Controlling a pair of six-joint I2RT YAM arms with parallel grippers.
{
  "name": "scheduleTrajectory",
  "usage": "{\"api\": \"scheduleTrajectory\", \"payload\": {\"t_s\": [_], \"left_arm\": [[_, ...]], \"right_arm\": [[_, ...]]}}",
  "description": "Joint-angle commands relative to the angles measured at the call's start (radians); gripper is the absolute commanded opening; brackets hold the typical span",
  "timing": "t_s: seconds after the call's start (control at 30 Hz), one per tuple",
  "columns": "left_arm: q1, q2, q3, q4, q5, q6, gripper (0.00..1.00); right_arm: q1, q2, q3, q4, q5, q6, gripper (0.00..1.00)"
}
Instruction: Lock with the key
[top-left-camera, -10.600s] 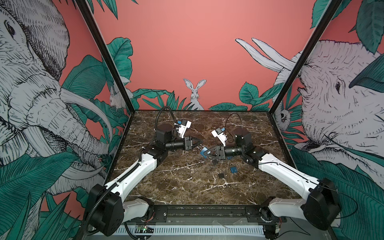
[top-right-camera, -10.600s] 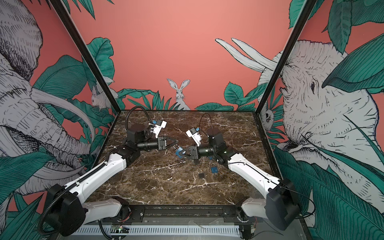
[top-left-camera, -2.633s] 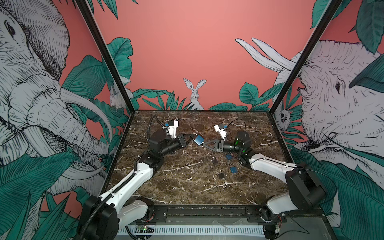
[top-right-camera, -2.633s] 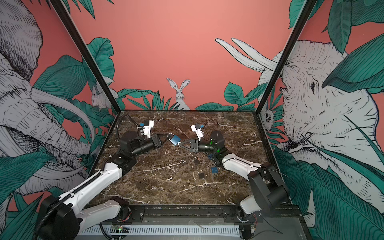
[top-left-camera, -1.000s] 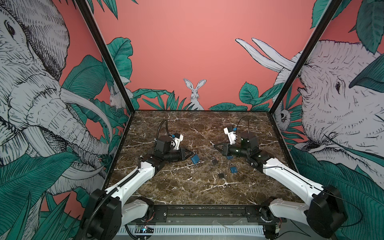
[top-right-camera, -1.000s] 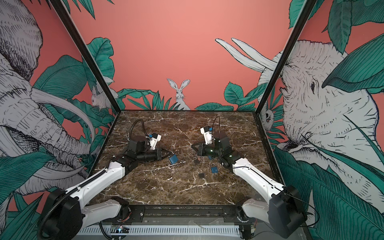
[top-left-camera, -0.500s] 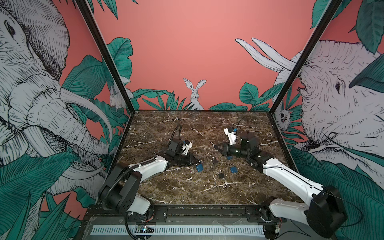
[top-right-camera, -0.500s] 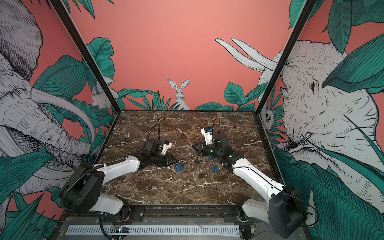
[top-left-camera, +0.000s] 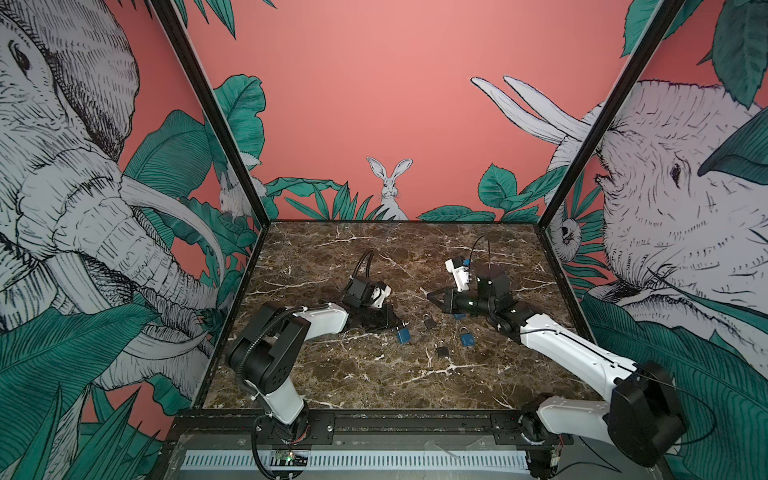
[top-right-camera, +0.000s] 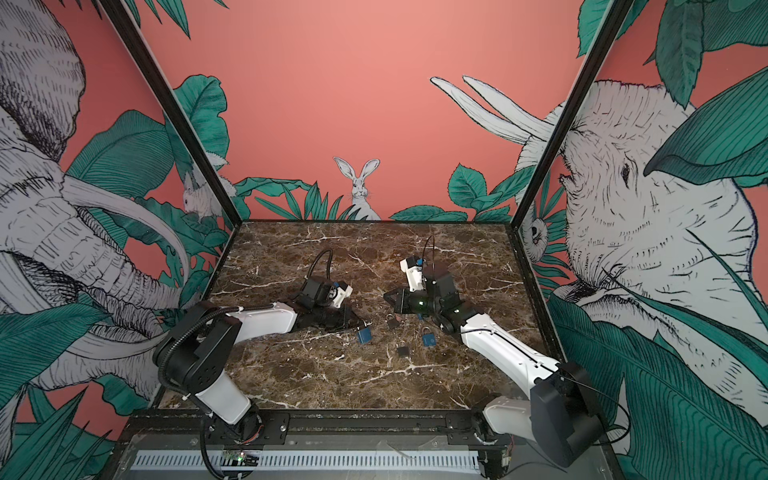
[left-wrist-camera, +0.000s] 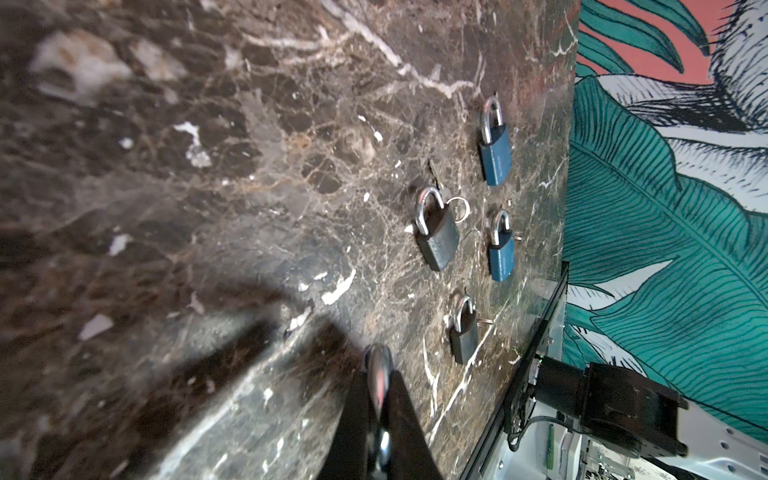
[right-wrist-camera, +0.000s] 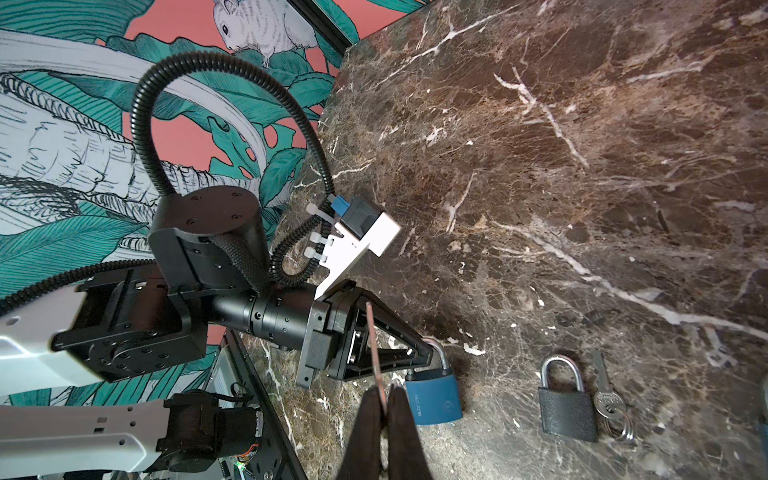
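Key (right-wrist-camera: 374, 353) pinched tight in the right tool (top-left-camera: 431, 296) — left tool (right-wrist-camera: 424, 352) clamps the blue padlock (top-left-camera: 402, 335) by its shackle, low at the bench (top-left-camera: 374, 374), 4 other padlocks (left-wrist-camera: 436, 237) nearby.

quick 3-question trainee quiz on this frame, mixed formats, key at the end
1. True or false: the left gripper grips the blue padlock by its body.
2. The right gripper pinches: A) a padlock B) nothing C) a key
3. Fill in: in the left wrist view, ___ loose padlocks lie on the table.
Key: 1 false, by its shackle; 2 C; 3 four.
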Motion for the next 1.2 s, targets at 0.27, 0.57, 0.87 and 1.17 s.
{"api": "scheduleTrajectory", "payload": {"t_s": [0.27,0.57,0.87,1.17], "left_arm": [[-0.003,0.007,0.032,-0.057,-0.108,0.03,0.25],[0.009,-0.059,-0.012,-0.053,-0.212,0.02,0.3],[0.024,-0.198,-0.059,-0.05,-0.273,0.048,0.31],[0.077,-0.33,-0.084,-0.005,-0.247,0.028,0.32]], "right_arm": [[-0.006,0.013,-0.044,0.037,0.047,0.0,0.0],[0.033,0.055,-0.054,0.014,0.107,-0.005,0.0],[0.101,0.1,-0.062,-0.026,0.244,-0.023,0.0],[0.179,0.188,-0.096,0.086,0.311,0.063,0.0]]}}
